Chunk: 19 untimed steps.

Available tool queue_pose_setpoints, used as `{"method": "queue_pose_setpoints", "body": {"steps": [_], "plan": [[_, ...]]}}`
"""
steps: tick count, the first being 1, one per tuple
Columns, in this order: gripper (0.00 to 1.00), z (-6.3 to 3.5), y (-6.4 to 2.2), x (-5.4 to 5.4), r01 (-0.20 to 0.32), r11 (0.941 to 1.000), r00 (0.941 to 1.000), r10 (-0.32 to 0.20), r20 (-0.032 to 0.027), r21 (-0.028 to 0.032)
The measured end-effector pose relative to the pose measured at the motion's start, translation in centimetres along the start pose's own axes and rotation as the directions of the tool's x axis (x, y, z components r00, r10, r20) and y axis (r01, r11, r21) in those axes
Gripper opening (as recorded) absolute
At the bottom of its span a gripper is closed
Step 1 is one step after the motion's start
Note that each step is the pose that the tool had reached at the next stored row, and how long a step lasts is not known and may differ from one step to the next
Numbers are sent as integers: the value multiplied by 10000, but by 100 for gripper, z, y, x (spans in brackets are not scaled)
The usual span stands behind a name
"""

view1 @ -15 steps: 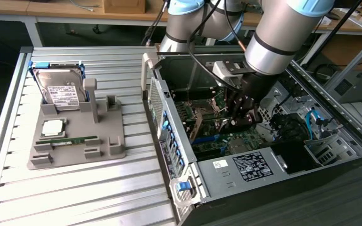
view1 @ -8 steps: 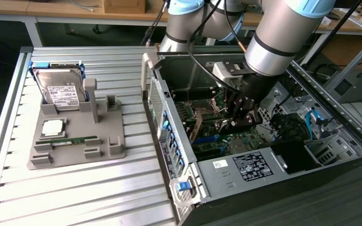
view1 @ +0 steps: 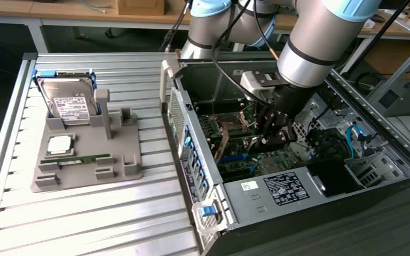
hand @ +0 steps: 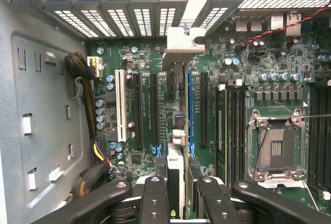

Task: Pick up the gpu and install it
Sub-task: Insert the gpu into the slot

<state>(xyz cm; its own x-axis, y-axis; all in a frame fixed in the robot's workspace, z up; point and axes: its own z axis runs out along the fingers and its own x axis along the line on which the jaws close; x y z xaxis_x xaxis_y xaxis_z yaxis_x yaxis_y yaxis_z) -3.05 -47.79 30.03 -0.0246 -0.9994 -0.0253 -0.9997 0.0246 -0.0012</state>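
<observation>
The gpu (hand: 176,157) stands edge-on between my gripper's (hand: 181,185) two dark fingers (hand: 154,198), which are shut on it. Its silvery bracket (hand: 181,40) points at the case's rear slot openings. The card hangs over the green motherboard (hand: 243,63), in line with the long expansion slots and beside the blue slot (hand: 189,105); I cannot tell whether it touches a slot. In the exterior view my gripper (view1: 275,133) is down inside the open computer case (view1: 290,186), with the brownish gpu (view1: 223,143) below it.
A grey fixture (view1: 84,160) at the exterior view's left holds a silver hard drive (view1: 70,104), a processor chip (view1: 60,143) and a green memory stick (view1: 77,158). Inside the case are the CPU socket (hand: 276,146), a cable bundle (hand: 85,94) and metal walls close around.
</observation>
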Motion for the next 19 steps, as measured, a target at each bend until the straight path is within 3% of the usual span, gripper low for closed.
{"method": "queue_pose_setpoints", "body": {"steps": [19], "plan": [[27, 17, 89, 50, 9, 10000, 10000, -9, -2, 0]]}}
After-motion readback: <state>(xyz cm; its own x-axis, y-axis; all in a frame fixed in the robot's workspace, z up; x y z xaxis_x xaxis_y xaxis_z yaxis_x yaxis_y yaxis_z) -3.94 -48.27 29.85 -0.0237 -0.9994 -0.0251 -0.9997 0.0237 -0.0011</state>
